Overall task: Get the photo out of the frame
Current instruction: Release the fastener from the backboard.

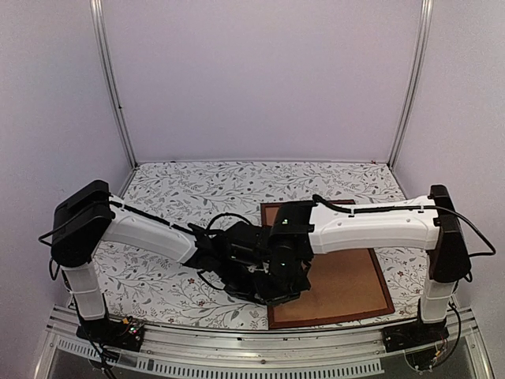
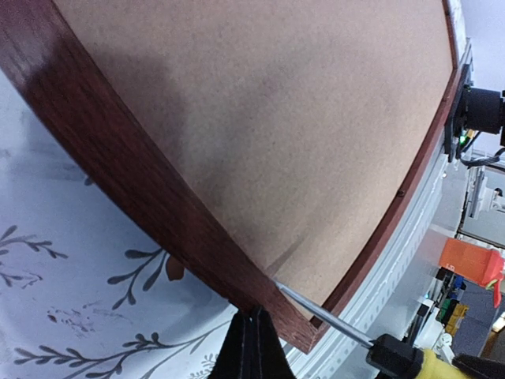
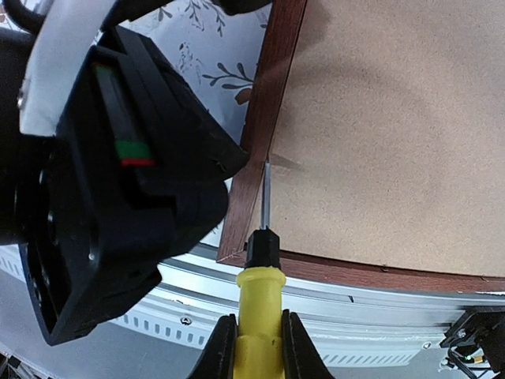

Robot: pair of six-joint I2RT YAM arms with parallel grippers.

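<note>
- Steadying the frame (image 2: 118, 150) at its near-left corner with the left gripper (image 2: 252, 347), jaws together.
- Clamping the screwdriver (image 3: 260, 292) in the right gripper (image 3: 256, 339), easing its tip under the backing board (image 3: 379, 142) beside that corner (gently, no gouging).
- Expecting the photo beneath that board, unseen.

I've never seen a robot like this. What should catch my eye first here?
A dark wooden frame lies face down on the right of the flowery table, its brown backing board facing up. At its near-left corner the right gripper holds a yellow-handled screwdriver, with the tip at the seam between frame and board. The shut left gripper sits just outside that same corner.
</note>
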